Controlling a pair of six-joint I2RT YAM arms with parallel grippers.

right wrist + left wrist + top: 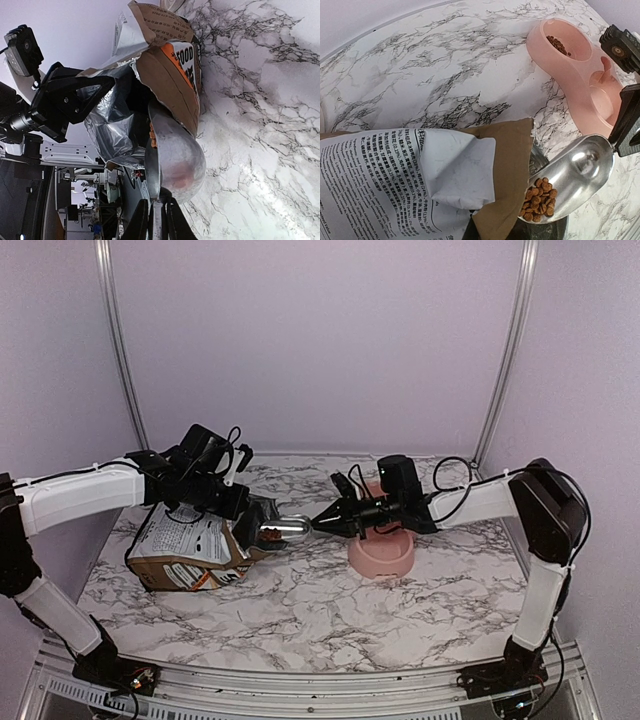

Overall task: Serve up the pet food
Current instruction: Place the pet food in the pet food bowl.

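A brown-and-white paper bag [185, 548] lies on its side at the left of the table, mouth facing right. My left gripper [243, 508] is shut on the upper edge of that mouth. A metal scoop [570, 175] sits at the opening with a small heap of pet food [540, 197] in its bowl. My right gripper [156, 210] is shut on the scoop's thin handle, and from behind the scoop [175, 155] the bag's foil lining [107, 125] shows. To the right stands a pink pet bowl [600, 100] with a few kibble pellets [559, 45] in its far well.
The right arm's black wrist and cables [400, 495] hang over the pink bowl [380, 558]. Lilac walls with metal posts [118, 350] close in the marble table [300, 610]. A metal rail [300, 680] runs along the near edge.
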